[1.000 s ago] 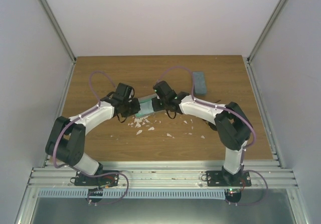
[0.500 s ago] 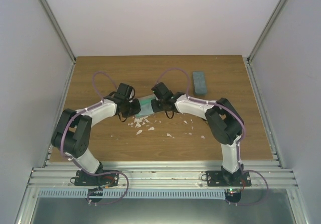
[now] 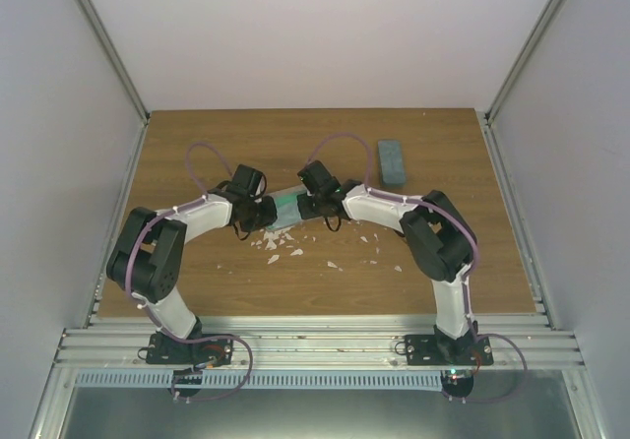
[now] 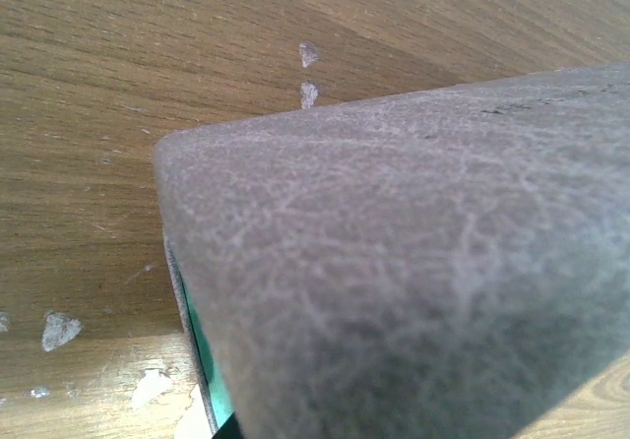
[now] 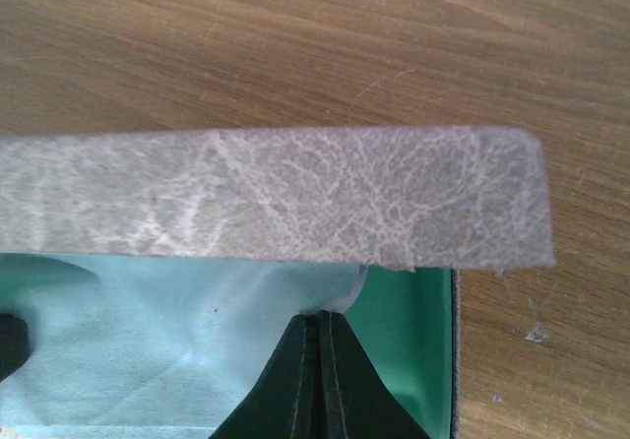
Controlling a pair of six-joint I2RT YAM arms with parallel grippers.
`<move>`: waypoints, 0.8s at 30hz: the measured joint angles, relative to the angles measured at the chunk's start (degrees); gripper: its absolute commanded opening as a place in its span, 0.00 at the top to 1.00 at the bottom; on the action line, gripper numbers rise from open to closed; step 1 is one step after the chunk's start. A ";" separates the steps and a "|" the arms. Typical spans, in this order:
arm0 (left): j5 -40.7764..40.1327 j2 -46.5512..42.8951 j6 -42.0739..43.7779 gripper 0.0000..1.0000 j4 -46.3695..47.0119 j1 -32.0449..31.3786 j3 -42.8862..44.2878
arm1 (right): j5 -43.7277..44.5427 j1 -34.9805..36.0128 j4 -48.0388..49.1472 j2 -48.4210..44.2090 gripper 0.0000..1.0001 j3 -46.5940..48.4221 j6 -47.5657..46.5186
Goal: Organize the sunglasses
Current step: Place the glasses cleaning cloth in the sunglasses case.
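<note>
Top view: over the last second both elbows have pulled in toward each other. The left gripper (image 3: 262, 213) and right gripper (image 3: 307, 205) haven't left the open grey leather-look case with green lining (image 3: 285, 208), so you're likely mid-way through closing it. The closed blue-grey rectangular case (image 3: 392, 161) sits well apart; its contents are unseen.
Left wrist: the grey lid fills the frame and hides the fingers; I read them as clenched.
Right wrist: the fingers are pressed together over a crumpled light-blue cloth (image 5: 148, 345) inside the case. The sunglasses aren't visible anywhere; they may be under the cloth, can't tell.
</note>
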 measured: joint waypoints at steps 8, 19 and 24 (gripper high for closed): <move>-0.59 0.13 0.04 0.99 -0.48 0.00 1.03 | -0.09 -0.07 -0.79 1.84 0.89 0.09 -0.02; -2.03 -0.17 0.52 0.74 -3.23 0.02 2.95 | 0.46 -0.15 -3.91 1.60 0.67 1.55 -0.02; -2.97 -1.60 0.46 0.79 -4.79 0.00 2.95 | 0.68 -0.15 -4.52 0.13 0.74 1.55 -0.26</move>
